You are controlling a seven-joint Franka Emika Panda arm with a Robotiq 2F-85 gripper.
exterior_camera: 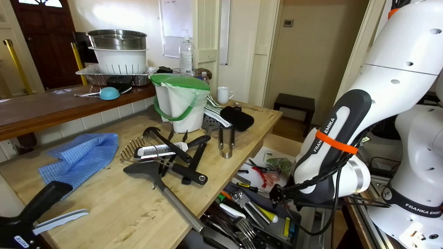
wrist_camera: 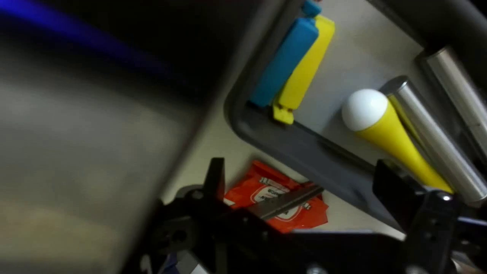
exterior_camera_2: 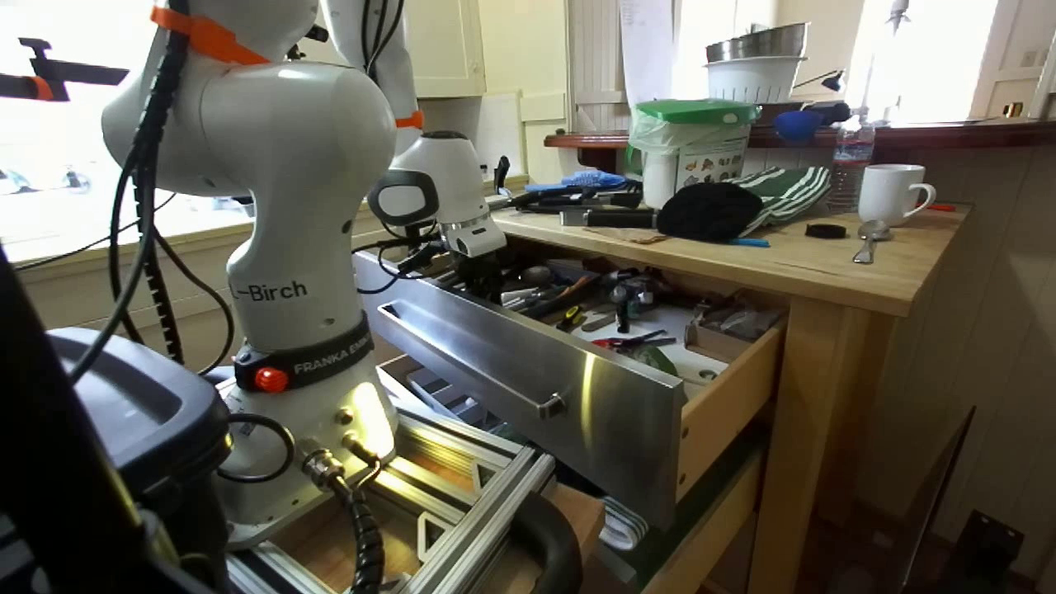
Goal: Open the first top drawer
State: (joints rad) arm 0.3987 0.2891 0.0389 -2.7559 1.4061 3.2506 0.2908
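The wide, shallow top drawer (exterior_camera_2: 536, 355), faced in flat brushed steel, stands open in both exterior views, jutting well out from beneath the pale wooden worktop (exterior_camera_2: 784, 264). A long steel bar handle (exterior_camera_2: 469, 360) runs along its upright front (exterior_camera_2: 627, 429). The side wall (exterior_camera_2: 734, 400) that shows is bare pale wood. Inside, patches of white base (exterior_camera_2: 670, 320) show between jumbled metal utensils (exterior_camera: 245, 228); the rear end lies under the worktop.

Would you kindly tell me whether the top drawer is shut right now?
No, in an exterior view the drawer stands well out from under the worktop, its wooden side exposed.
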